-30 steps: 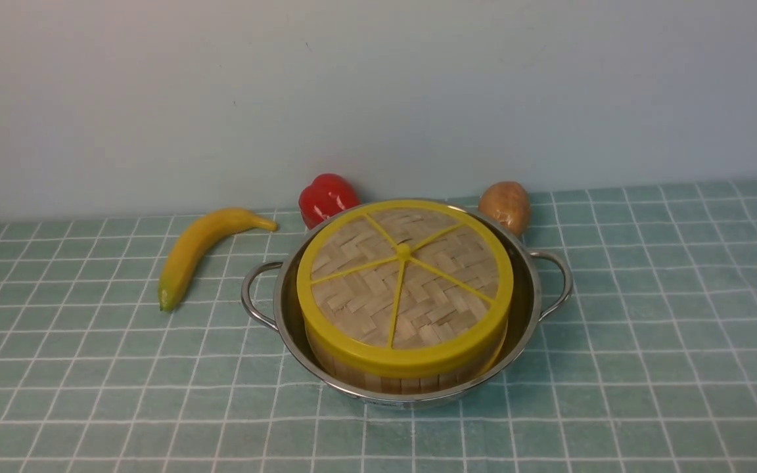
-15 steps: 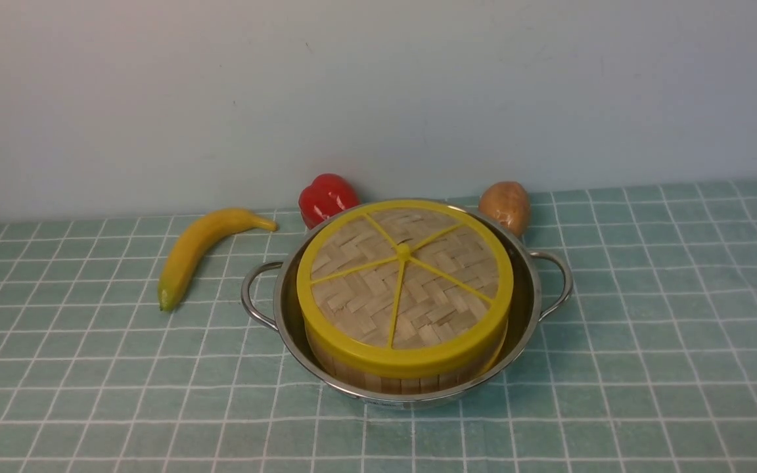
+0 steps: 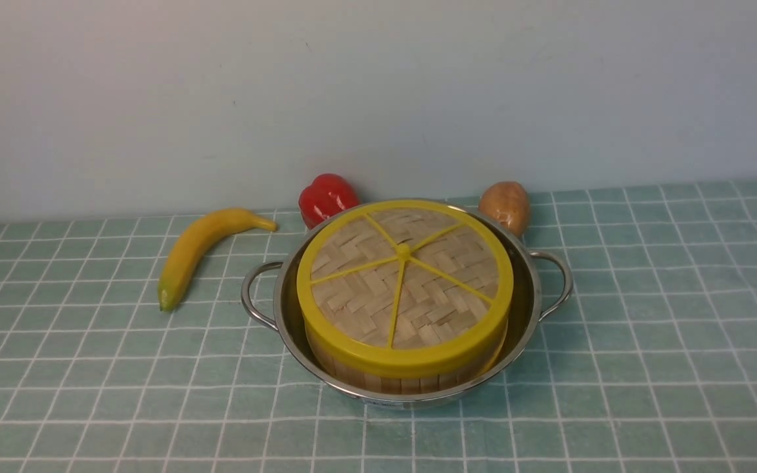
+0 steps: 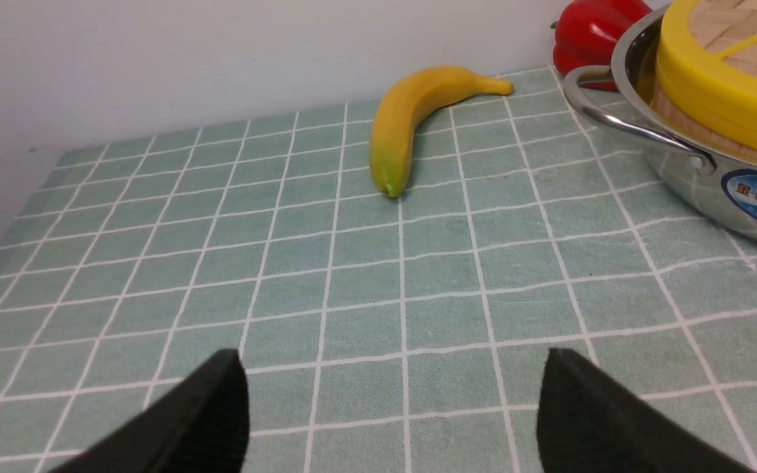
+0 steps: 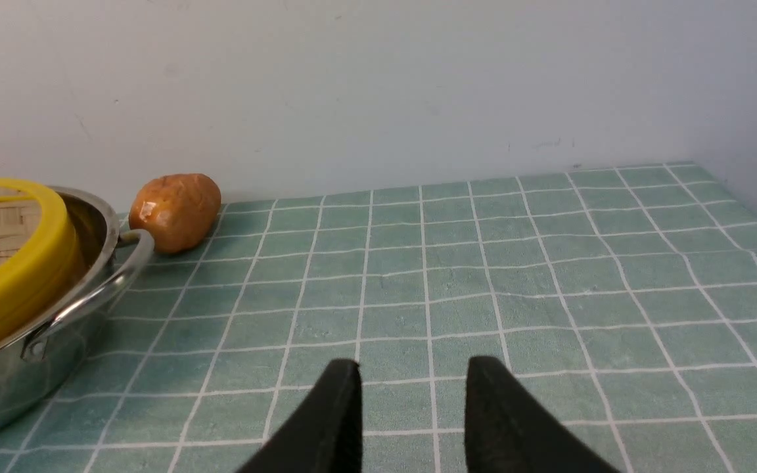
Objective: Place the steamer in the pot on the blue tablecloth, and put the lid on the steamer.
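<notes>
Against a plain pale wall, the blue tablecloth carries the pot, with the steamer seated inside it and the lid lying level on top, so the task looks done. Left gripper hangs with jaws spread wide and empty, right gripper parted narrowly and empty, both over bare cloth apart from the pot. What remains, I judge, is keeping both arms clear of the pot's handles.

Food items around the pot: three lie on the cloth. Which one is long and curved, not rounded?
The banana, yellow with a green tip, left of the pot. The red pepper and brown potato behind the pot are rounded.
</notes>
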